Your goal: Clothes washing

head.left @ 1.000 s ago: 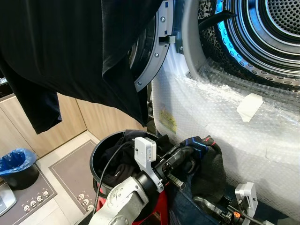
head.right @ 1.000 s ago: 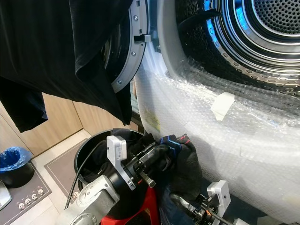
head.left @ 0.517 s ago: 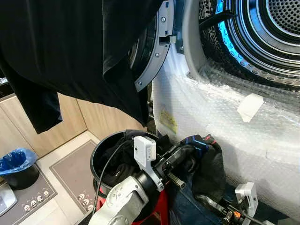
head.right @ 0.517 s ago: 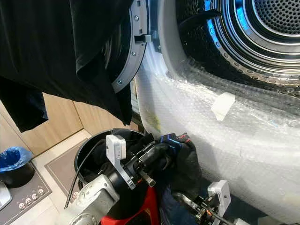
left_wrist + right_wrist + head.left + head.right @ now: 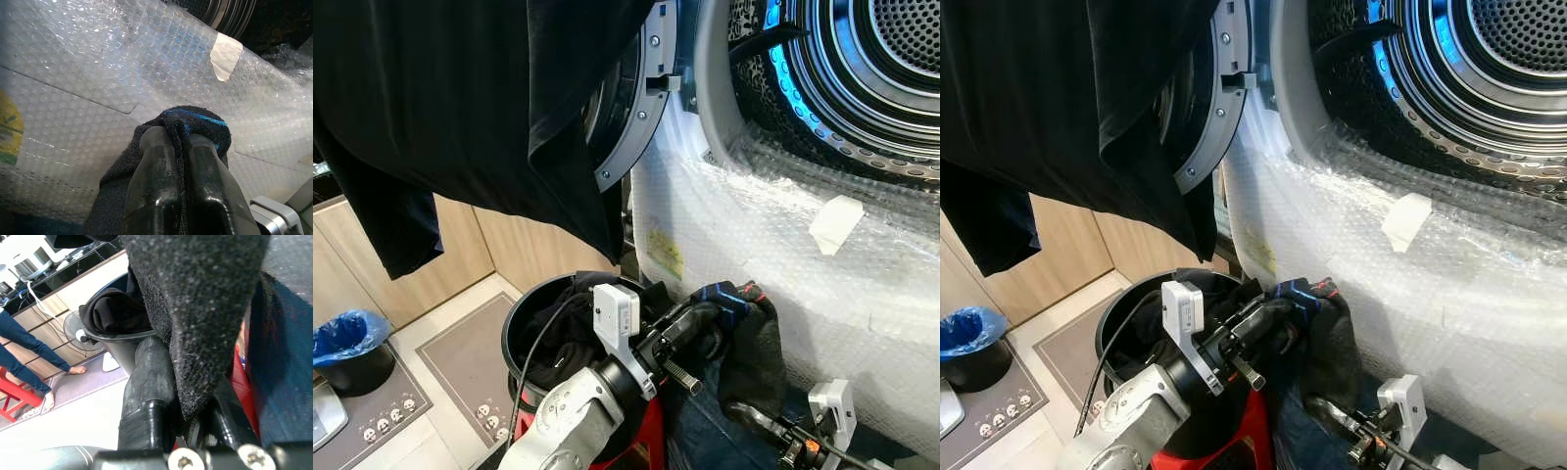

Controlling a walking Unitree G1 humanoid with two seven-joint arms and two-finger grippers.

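Between both hands [image 5: 705, 318], dark garment [image 5: 749, 348].

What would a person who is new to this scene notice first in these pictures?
The open washing machine drum gleams at upper right, its front wrapped in bubble wrap. A large black shirt hangs over the upper left. Lower down, the left gripper pinches a dark sock beside a black basket of clothes, and the right gripper grips its lower end.

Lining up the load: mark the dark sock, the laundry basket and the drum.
Dark sock [image 5: 195, 122], left wrist view, blue-striped cuff above the claw.
Laundry basket [image 5: 512, 323], left eye view, left rim.
Drum [image 5: 1518, 39], right eye view, perforated back wall.
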